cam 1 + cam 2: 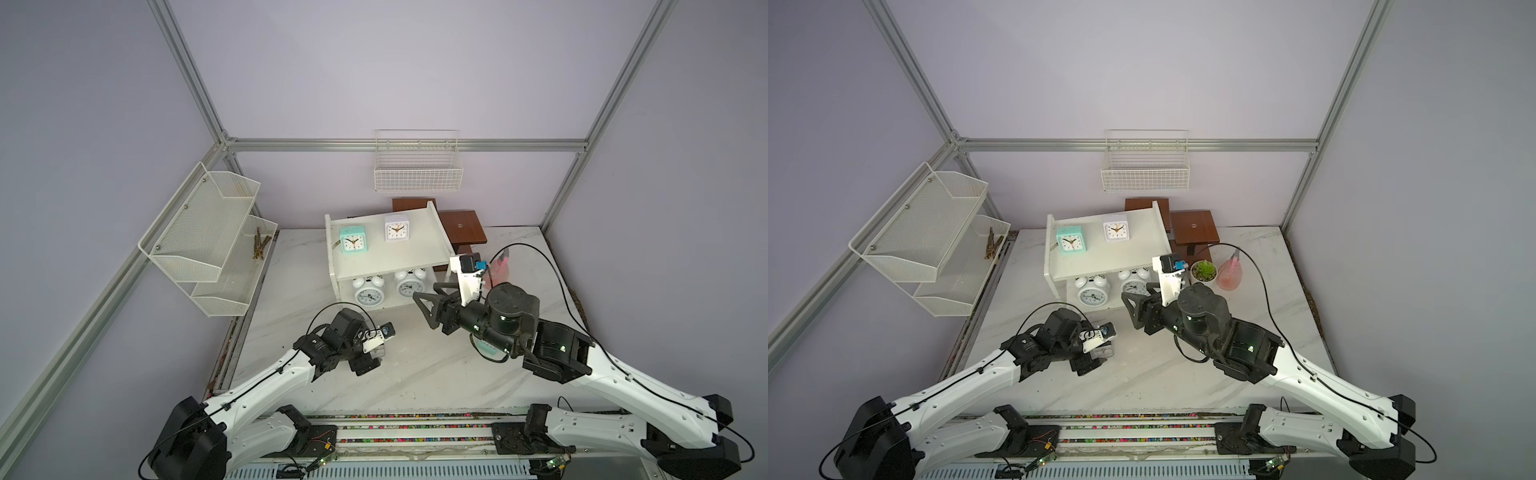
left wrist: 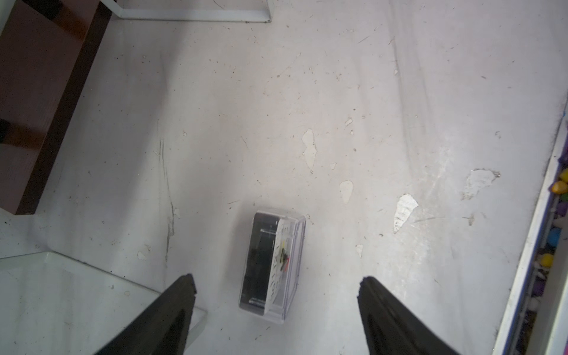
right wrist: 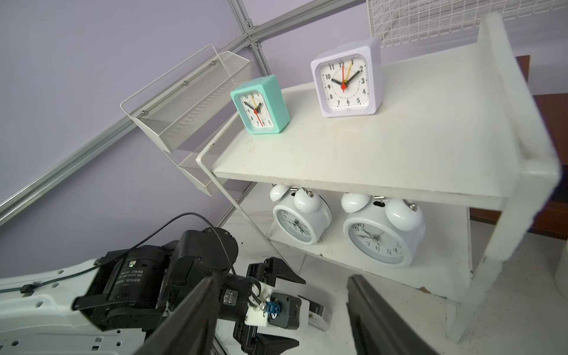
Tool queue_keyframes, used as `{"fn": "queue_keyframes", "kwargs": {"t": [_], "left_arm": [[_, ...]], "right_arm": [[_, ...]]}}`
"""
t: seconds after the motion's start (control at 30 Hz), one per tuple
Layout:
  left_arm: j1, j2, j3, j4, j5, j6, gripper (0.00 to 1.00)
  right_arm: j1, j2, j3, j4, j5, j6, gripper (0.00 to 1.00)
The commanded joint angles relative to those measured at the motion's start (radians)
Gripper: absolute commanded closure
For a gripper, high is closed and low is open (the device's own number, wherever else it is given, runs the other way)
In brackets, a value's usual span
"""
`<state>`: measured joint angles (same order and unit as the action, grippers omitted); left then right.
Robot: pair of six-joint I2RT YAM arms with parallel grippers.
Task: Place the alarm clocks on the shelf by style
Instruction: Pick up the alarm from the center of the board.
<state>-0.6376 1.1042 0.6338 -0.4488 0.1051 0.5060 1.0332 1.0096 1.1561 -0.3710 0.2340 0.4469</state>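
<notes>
White marble tabletop (image 1: 415, 374): my left pincer (image 2: 276, 279) hangs wide open over the dark-framed clock (image 2: 264, 246) at the shelf's (image 1: 415, 257) 6 o'clock, no contact, while my right pincer (image 1: 422, 311) at 5 o'clock is open and empty.

The white two-tier shelf (image 1: 386, 259) stands upright at the back of the worktop. On its top board a mint green clock (image 1: 353, 240) sits near the left side panel, with a white square clock (image 1: 397, 227) beside it but apart. Both are upright, dials facing forward. On the lower board stand a round white twin-bell clock (image 1: 368, 292) and a second twin-bell clock (image 1: 409, 284), close together. A dark-framed clock (image 2: 272, 267) with a clear front sits on the worktop, off the shelf.
</notes>
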Motion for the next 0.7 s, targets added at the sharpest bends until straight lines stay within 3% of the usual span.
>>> {"fn": "queue_keyframes", "kwargs": {"t": [0.0,0.67], "left_arm": [[-0.006,0.029,0.043,0.038,-0.037,0.023,0.15],[-0.007,0.17,0.063,0.069,-0.07,0.031,0.33]], "right_arm": [[0.005,-0.044,-0.056,0.025,-0.017,0.03,0.3],[0.007,-0.186,-0.223,0.07,-0.015,0.071,0.32]]}}
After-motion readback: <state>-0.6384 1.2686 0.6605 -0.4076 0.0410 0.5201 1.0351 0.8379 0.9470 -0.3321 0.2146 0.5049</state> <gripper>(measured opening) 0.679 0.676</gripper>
